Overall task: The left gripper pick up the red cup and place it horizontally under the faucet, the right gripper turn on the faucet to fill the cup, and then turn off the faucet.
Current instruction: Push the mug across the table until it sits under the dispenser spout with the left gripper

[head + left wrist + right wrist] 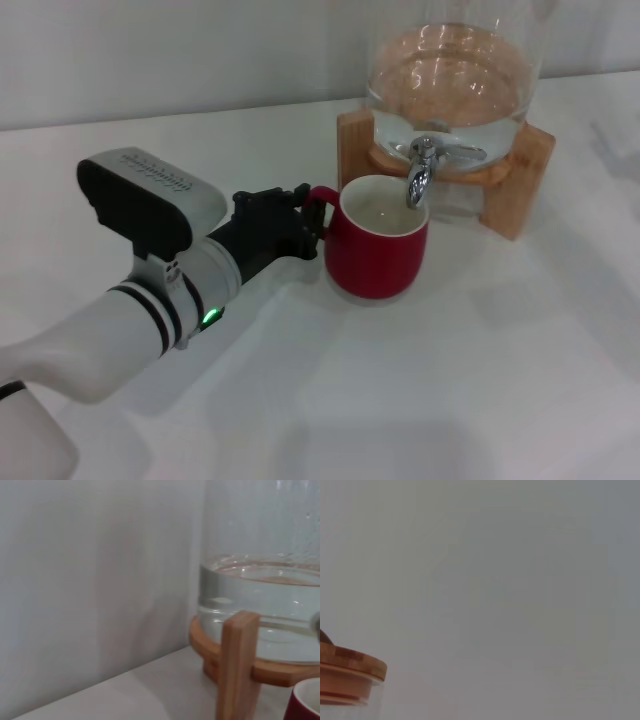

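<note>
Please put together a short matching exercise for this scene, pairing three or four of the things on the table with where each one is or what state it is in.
Things:
1. squat dark-red ceramic cup
2. small shiny chrome faucet
3. left gripper, the black claw on the silver-grey arm
4. clear glass water jar

Places or states:
A. sits in the wooden stand, partly filled with water
B. stands upright on the white table, white inside showing
C. at the cup's small red loop handle
D. spout points down over the cup's open mouth

Pairs: 1-B, 2-D, 3-C, 4-A
</note>
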